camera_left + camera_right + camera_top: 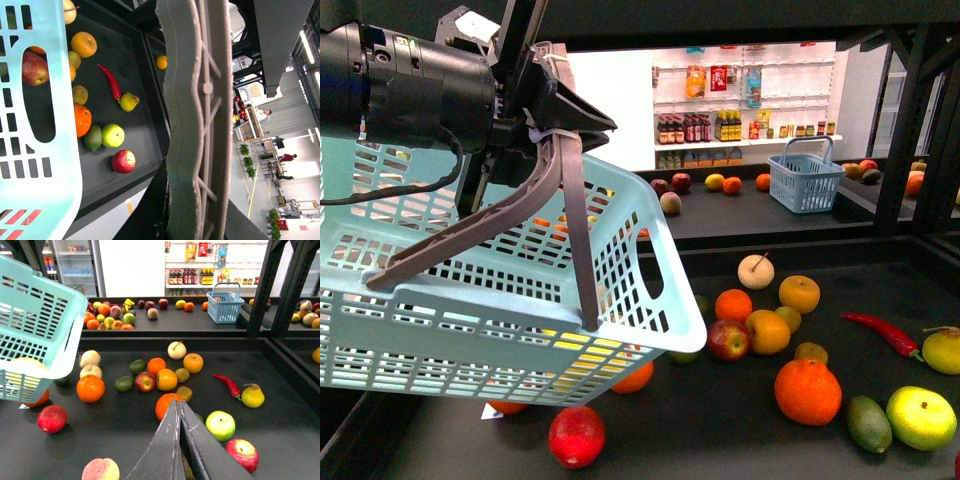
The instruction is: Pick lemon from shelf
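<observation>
My left gripper (535,135) is shut on the grey basket handle (570,220), holding the light-blue basket (520,300) tilted above the left of the shelf's black deck (720,430). In the left wrist view the basket handle (195,125) fills the middle beside the basket wall (35,200). A plain yellow fruit that looks like the lemon (22,367) lies inside the basket (35,315), seen through the slots and over the rim. My right gripper (177,405) is shut with nothing in it, its tips over an orange (162,405) on the deck (125,440).
Loose fruit covers the deck: oranges (807,390), red apples (576,436), a yellow-green apple (920,417), a pear (252,396), a red chili (880,333). Black frame posts (910,120) rise at the right. A farther shelf carries a small blue basket (806,180).
</observation>
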Available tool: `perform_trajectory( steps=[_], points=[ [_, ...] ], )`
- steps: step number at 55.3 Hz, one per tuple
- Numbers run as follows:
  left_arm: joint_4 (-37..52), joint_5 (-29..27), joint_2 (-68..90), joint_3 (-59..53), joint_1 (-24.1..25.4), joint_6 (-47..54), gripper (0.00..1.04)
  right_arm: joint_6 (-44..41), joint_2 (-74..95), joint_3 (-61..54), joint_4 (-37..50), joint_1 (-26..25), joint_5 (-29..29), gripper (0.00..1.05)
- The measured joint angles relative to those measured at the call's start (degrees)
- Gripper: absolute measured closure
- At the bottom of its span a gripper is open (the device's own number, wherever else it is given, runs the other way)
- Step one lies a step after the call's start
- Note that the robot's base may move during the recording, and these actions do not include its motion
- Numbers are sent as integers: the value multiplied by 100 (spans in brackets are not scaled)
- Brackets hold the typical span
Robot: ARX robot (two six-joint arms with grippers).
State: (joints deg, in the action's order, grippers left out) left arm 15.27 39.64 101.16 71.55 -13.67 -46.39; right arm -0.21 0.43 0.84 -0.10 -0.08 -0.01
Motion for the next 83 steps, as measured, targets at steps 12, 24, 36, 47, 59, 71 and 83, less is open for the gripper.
perform_trajectory(
  steps=[12, 24, 36, 47, 59, 71, 83],
  points=[
    [-2, -2, 0, 0, 0, 0, 95, 0, 0, 0, 0, 0, 0, 60],
    [-2, 0, 0, 0, 0, 0, 95, 2, 0, 0, 0, 0, 0, 20],
    [0, 0, 0, 0, 0, 0, 95, 4, 0, 0, 0, 0, 0, 7],
    [481, -584, 70, 13, 74, -647, 95, 4, 0, 0, 0, 0, 0, 7],
    [1521, -1615, 361, 210, 588, -1827, 95, 4, -2, 0, 0, 0, 0, 7],
    [2439, -2750, 531, 278, 1394, -2920, 96, 4, -2, 0, 0, 0, 0, 7],
    [3237, -3261, 682, 232, 2291, -3740, 96, 4, -4, 0, 0, 0, 0, 7]
  ],
)
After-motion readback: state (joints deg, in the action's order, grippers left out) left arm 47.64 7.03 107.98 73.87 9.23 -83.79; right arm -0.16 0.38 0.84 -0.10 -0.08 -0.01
